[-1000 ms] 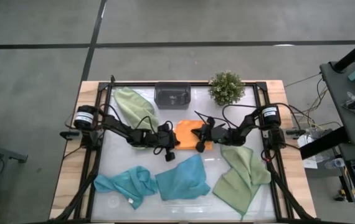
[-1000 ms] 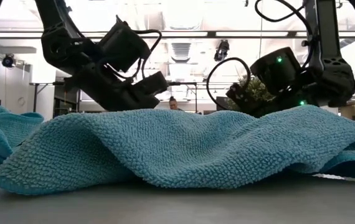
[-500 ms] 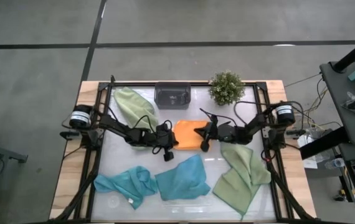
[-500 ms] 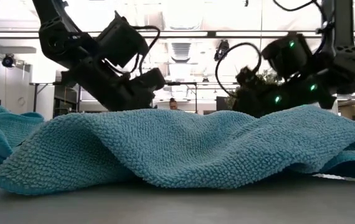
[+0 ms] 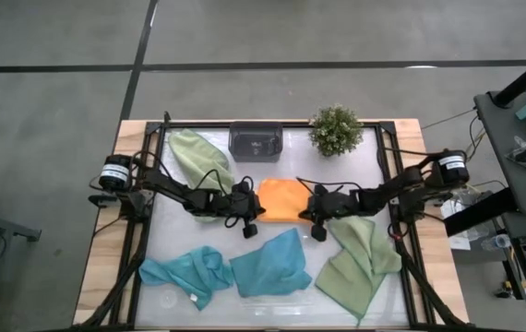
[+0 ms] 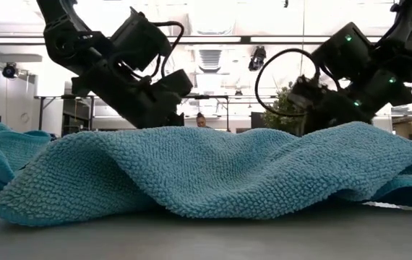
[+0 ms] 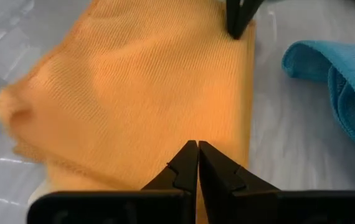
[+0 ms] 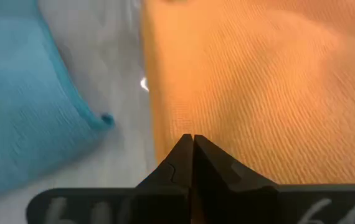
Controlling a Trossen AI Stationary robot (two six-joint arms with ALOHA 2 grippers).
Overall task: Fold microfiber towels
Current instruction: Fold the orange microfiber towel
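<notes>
A small dark grey tray (image 5: 256,141) sits at the far edge of the table (image 5: 106,240); from above its contents cannot be made out, and it may hold nothing. Beside it stands one little green potted plant (image 5: 335,129).

Five towels lie on the table. One orange towel (image 5: 284,199) lies flat and folded in the middle, between the two tools. Two sage green towels: one (image 5: 197,159) rumpled at the far left near the tray, the other (image 5: 360,263) spread at the near right. Two teal towels lie along the near edge: one bunched (image 5: 185,272) at the left, one (image 5: 272,265) looser beside it, touching it.

The left tool (image 5: 253,221) is at the orange towel's left edge, its fingers (image 7: 190,165) clenched together with nothing between them, tips just over the cloth. The right tool (image 5: 319,228) is at the orange towel's right near corner, also clenched tight and empty; its wrist view shows the fingers (image 8: 192,155) pressed together above the towel's edge, with a teal corner nearby.
</notes>
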